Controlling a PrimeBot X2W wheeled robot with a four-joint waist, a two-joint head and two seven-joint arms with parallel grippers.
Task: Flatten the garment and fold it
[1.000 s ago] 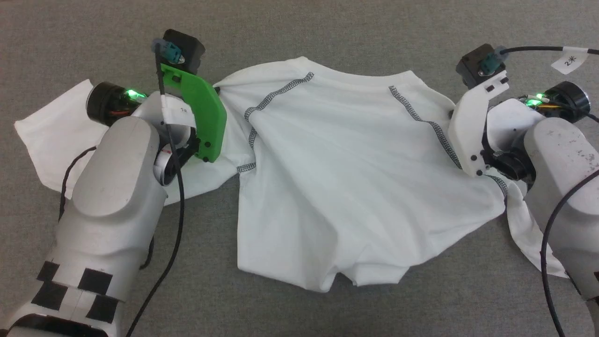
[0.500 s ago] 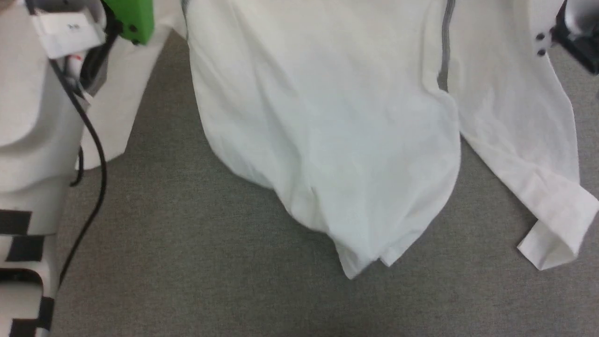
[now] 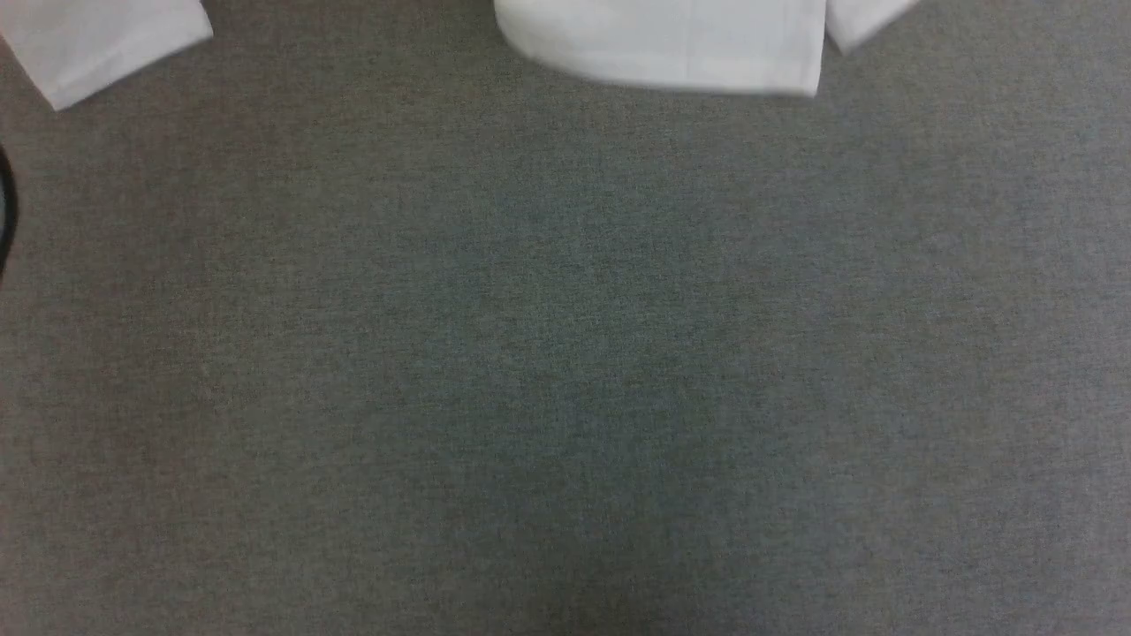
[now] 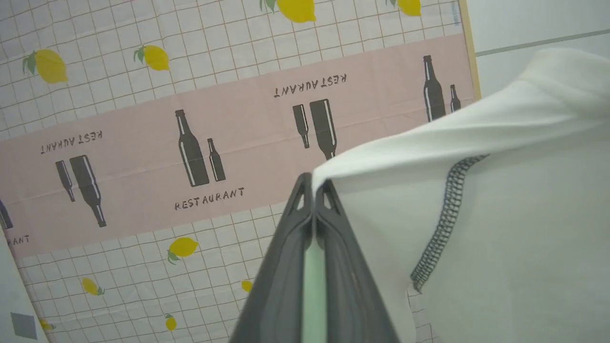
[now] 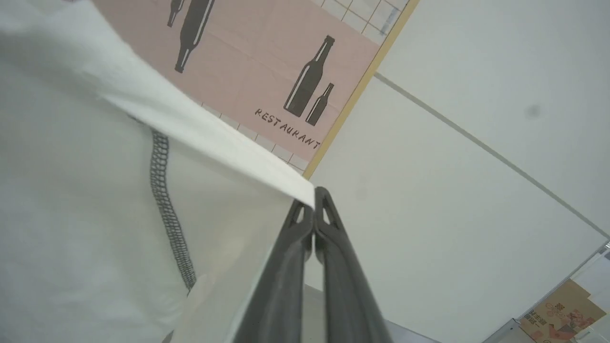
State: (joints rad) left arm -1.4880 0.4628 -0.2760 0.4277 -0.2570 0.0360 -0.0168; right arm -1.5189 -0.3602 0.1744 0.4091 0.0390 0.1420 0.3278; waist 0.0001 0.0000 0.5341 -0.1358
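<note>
The white T-shirt hangs lifted off the grey surface. Its bottom hem (image 3: 671,44) shows along the top edge of the head view, with a sleeve end (image 3: 97,44) at the top left. In the left wrist view my left gripper (image 4: 313,190) is shut on a shoulder edge of the T-shirt (image 4: 500,228), whose grey zigzag seam (image 4: 443,219) runs down to the left. In the right wrist view my right gripper (image 5: 313,197) is shut on the other shoulder edge of the T-shirt (image 5: 71,214), with its zigzag seam (image 5: 167,209) on the left.
The grey fabric-covered surface (image 3: 565,353) spreads below the hanging shirt. A black cable (image 3: 5,212) shows at the left edge. Behind the grippers hangs a lemon and bottle patterned cloth (image 4: 143,143) beside a pale wall (image 5: 452,190). A cardboard box (image 5: 557,309) sits low at the right.
Both grippers have lifted the shirt up off the surface. The arms have left the head camera's picture and the hem now hangs at the top.
</note>
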